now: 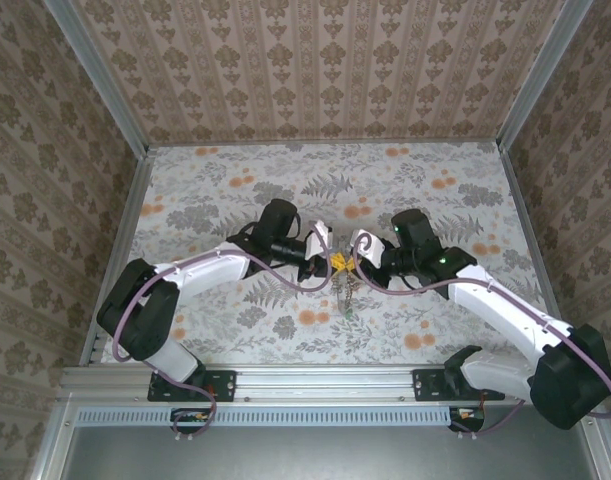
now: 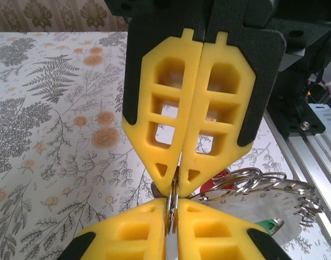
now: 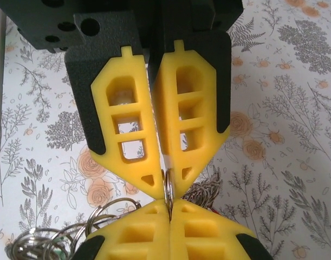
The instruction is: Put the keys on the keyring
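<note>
Thin metal ring: edge-on, mostly hidden between yellow pads; link to keyring unclear.
Left end effector: narrow, nipping ring from one side.
Right end effector: closed, tips opposite left's, clamping same ring.
Keyring: silvery loops bunched just beside ring; contact with counter unclear.
Green key head: half hidden, just beyond loops from ring.
Red key head: beside pads, behind loops.
</note>
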